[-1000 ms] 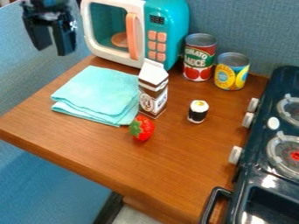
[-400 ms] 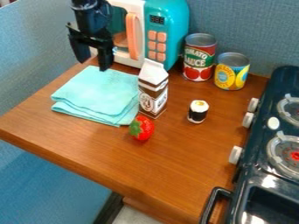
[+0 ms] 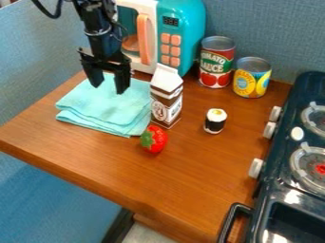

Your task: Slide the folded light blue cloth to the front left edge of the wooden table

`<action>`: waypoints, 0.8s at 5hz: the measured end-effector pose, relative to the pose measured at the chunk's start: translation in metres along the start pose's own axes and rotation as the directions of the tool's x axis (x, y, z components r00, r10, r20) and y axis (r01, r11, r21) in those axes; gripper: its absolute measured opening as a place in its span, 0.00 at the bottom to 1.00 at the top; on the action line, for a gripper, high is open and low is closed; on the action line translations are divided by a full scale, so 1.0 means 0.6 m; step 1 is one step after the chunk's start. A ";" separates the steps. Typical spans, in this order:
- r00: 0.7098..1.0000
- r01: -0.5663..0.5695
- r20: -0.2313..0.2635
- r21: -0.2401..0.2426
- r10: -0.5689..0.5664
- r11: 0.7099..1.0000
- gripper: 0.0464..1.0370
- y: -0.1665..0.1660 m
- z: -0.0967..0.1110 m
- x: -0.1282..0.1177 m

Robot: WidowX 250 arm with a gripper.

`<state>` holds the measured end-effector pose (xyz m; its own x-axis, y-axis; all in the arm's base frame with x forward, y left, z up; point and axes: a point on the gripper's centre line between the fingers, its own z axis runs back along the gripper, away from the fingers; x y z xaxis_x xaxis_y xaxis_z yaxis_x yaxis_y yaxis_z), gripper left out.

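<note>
Lower over the folded cloth [image 3: 105, 110] now hangs the gripper [image 3: 109, 88], its 2 fingers open. Descend straight, clear of the carton [image 3: 166, 98].

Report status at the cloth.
Gripper open, empty, over cloth. Cloth folded, flat on counter. Carton standing at its right edge in view.

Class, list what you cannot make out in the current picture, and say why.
All in the camera view:
- Left part of the microwave: behind the arm.
- Stove's right side: cut off by the right edge.
- Carton's fine print: too small.
- Gripper touching cloth? Slant hides depth.
</note>
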<state>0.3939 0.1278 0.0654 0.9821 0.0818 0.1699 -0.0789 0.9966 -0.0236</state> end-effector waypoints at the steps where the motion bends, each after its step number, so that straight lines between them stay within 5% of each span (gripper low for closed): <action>1: 0.999 -0.039 -0.012 -0.015 0.039 0.999 0.96 0.003 -0.011 0.020; 3: 0.997 -0.075 0.016 0.022 0.075 0.997 0.96 0.020 -0.025 0.047; 4: 0.996 -0.087 -0.012 0.044 0.087 0.995 0.96 0.028 -0.051 0.037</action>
<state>0.4196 0.1458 0.0388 0.9734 0.1683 0.1558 -0.1712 0.9852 0.0052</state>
